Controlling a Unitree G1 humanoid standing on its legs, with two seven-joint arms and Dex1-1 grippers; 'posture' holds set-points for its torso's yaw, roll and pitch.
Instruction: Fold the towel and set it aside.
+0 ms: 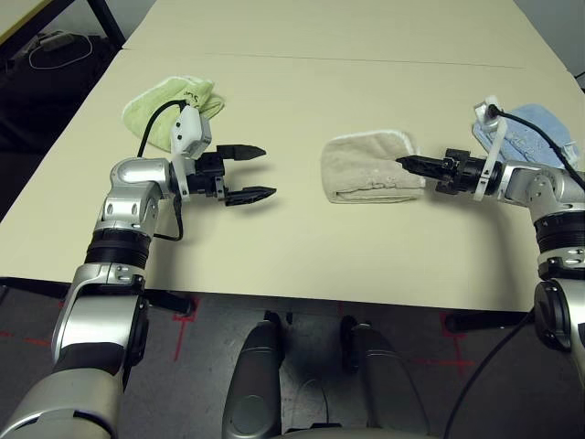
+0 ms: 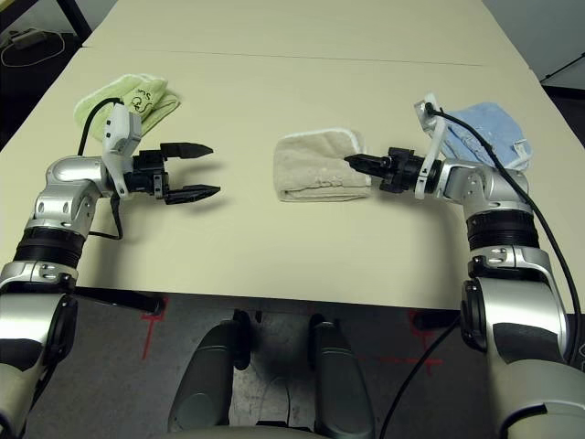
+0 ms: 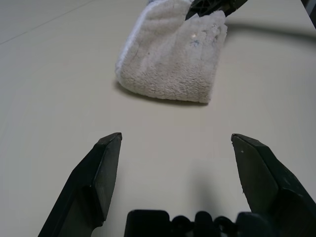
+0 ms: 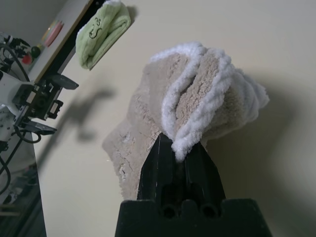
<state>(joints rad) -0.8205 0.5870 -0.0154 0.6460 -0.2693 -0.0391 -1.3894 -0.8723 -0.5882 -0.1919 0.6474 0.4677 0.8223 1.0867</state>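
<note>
Folded, not yet set aside

Our right pincer (image 4: 178, 148) pinches the white-stitched edge of the folded beige terry towel (image 1: 366, 167) mid-bench (image 1: 302, 247); our left pincer (image 1: 259, 172) hangs spread and empty. We judge folding done, with moving it aside left.

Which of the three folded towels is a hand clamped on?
The beige terry towel mid-table, pinched by the right hand; the green and blue towels lie untouched.
</note>
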